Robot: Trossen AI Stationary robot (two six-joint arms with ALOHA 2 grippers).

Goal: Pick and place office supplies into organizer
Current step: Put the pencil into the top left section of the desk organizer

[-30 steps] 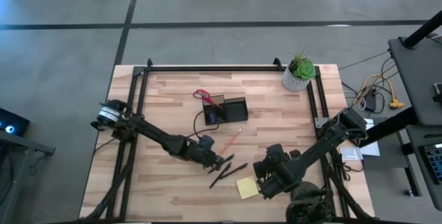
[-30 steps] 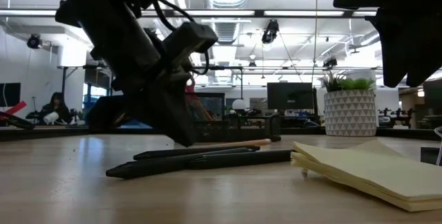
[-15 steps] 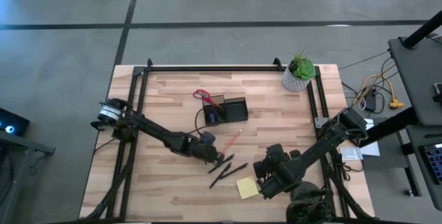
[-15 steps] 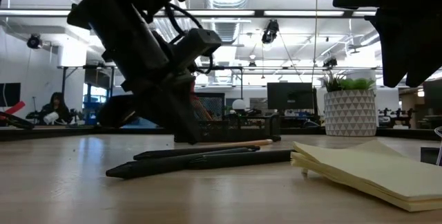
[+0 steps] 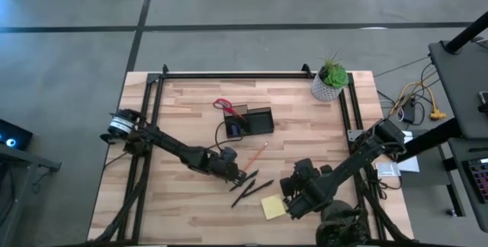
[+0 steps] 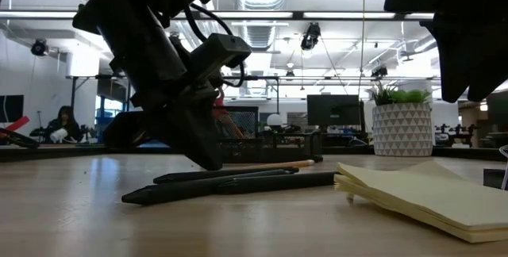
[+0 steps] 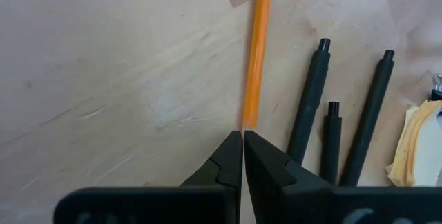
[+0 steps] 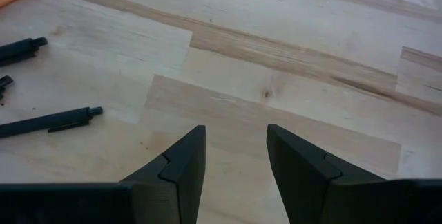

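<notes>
My left gripper (image 7: 242,135) is shut, its tips low over the table right at one end of the orange pencil (image 7: 256,51), which lies flat toward the organizer. Three dark pens (image 7: 309,99) lie beside it on the wood, and the yellow sticky-note pad (image 5: 273,206) rests past them. From above, the left gripper (image 5: 242,175) sits between the pencil (image 5: 255,154) and the pens (image 5: 250,189). The black organizer (image 5: 250,121) holds the red-handled scissors (image 5: 223,105). My right gripper (image 8: 235,148) is open above bare wood near the pad. My left gripper's shut fingertips (image 7: 235,148) slant down from the table's left side and stand right at the pencil's end (image 7: 249,119). I cannot tell whether they touch it. The pencil lies flat on the table.
A green plant in a white pot (image 5: 329,81) stands at the far right corner. Black frame rails (image 5: 229,75) run along the table's far, left and right edges. Bare wood (image 5: 191,209) lies along the near left. A person sits far off in the room (image 6: 62,124).
My left gripper has shifted only slightly, staying low over the table at the pencil's end. The pencil, pens and pad have stayed where they were.
</notes>
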